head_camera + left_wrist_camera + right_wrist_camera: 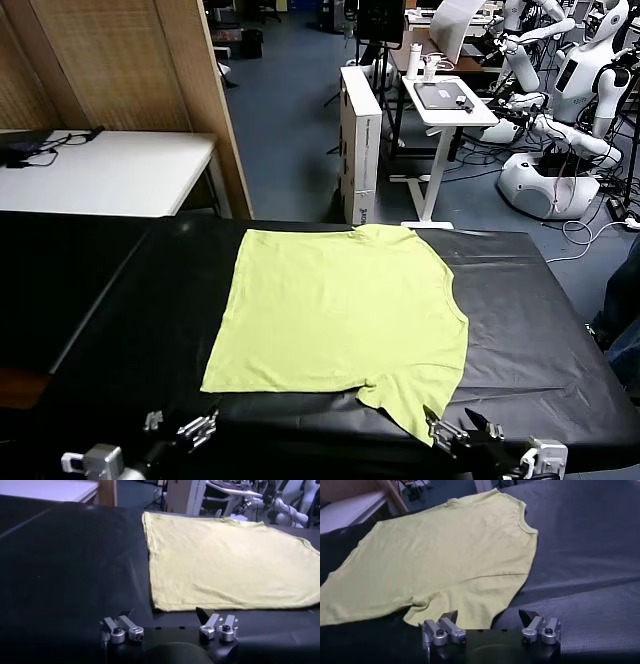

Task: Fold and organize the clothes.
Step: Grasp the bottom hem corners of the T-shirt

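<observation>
The clothes are one lime yellow-green T-shirt [340, 310] lying flat on the black-covered table [530, 330]. Its neck opening faces right and its hem faces left. One sleeve [408, 400] points toward the near table edge, the other toward the far edge. My left gripper [180, 427] hovers open at the near edge, just short of the shirt's near left corner [160, 604]. My right gripper [452, 418] is open at the near sleeve [470, 602], with one fingertip over the cloth. Neither holds anything. In the wrist views the left gripper [165, 617] and right gripper [489, 615] have wide-apart jaws.
A white table [110, 170] and a wooden partition [130, 60] stand at the back left. Beyond the far edge are a tall cardboard box [360, 140], a white stand desk [450, 100] and other white robots [560, 150]. Bare black cover flanks the shirt.
</observation>
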